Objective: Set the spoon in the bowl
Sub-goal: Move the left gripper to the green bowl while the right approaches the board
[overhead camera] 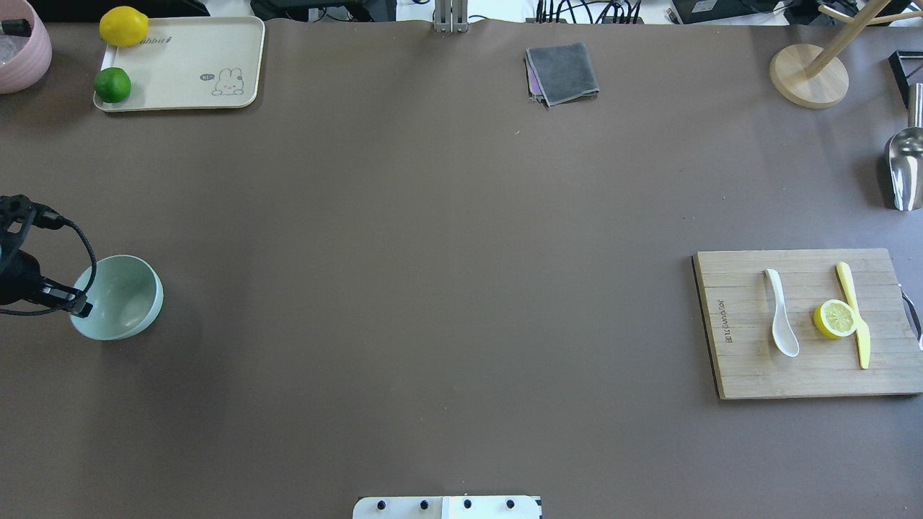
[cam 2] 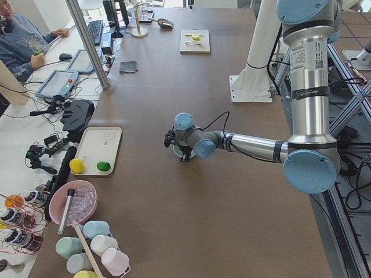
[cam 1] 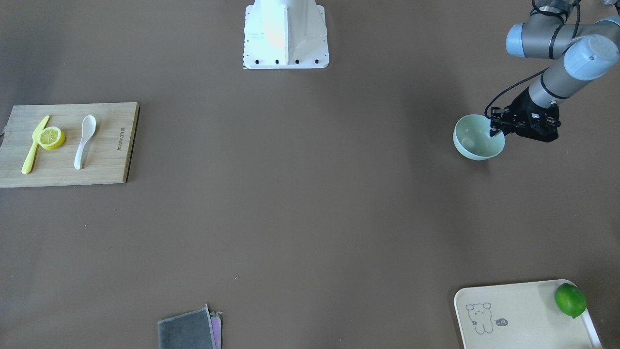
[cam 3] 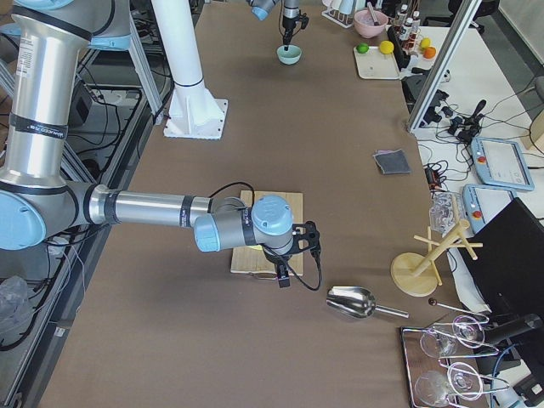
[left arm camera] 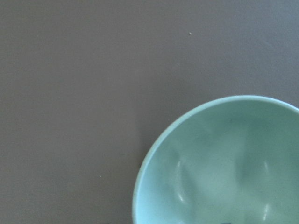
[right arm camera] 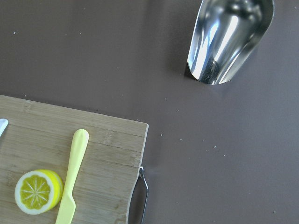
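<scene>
The white spoon (cam 1: 83, 143) lies on a wooden cutting board (cam 1: 106, 160), scoop toward the robot; it also shows in the overhead view (overhead camera: 781, 317). The mint-green bowl (cam 1: 472, 140) stands far off on the robot's left side (overhead camera: 119, 292) and fills the left wrist view's lower right (left arm camera: 224, 168). My left gripper (cam 1: 498, 132) points down at the bowl's rim, fingers astride it and still closing on it. My right gripper (cam 3: 283, 276) hovers over the board's outer end, away from the spoon. It shows only in the exterior right view, so I cannot tell its state.
A yellow knife (cam 1: 34, 145) and a half lemon (cam 1: 51, 137) lie beside the spoon. A metal scoop (right arm camera: 229, 37) lies beyond the board's corner. A cream tray (overhead camera: 180, 65) holds a lime (overhead camera: 112, 84) and a lemon. A grey cloth (overhead camera: 562, 72) lies at the far edge.
</scene>
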Robot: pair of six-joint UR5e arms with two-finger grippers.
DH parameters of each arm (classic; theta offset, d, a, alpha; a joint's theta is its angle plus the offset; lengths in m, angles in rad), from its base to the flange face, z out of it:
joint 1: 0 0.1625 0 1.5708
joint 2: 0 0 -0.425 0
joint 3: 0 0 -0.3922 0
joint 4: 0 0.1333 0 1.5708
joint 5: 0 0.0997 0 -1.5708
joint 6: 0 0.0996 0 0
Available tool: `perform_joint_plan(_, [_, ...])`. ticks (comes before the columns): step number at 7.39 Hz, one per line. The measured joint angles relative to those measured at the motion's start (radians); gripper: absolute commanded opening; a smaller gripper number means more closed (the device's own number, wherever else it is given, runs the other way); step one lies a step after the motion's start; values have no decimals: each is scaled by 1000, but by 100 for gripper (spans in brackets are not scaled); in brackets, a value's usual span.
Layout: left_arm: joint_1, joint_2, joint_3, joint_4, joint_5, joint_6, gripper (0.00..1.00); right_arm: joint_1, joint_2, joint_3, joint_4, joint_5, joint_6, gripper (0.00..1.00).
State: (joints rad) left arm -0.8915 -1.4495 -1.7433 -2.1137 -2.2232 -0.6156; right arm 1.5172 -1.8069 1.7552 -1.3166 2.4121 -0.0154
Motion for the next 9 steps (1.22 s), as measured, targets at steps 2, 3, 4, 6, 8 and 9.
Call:
perform_joint_plan(2, [0, -7, -55, 3, -9, -25, 0, -6, 4, 1, -1, 4, 17, 99])
perform_joint_plan(3, [1, -32, -85, 8, -9, -81, 0, -29, 12, 4, 4, 4, 62, 98])
perform_joint_plan(4, [15, -78, -102, 19, -7, -163, 0, -76, 26, 8, 29, 3, 160, 98])
perform_joint_plan(6, [95, -237, -123, 142, 23, -343, 0, -190, 45, 14, 138, -6, 414, 95])
perform_joint_plan(8, [229, -455, -134, 338, 120, -521, 0, -283, 49, 40, 185, -14, 574, 94])
perform_joint_plan(9, [305, -559, -113, 408, 175, -596, 0, -322, 54, 55, 190, -24, 622, 95])
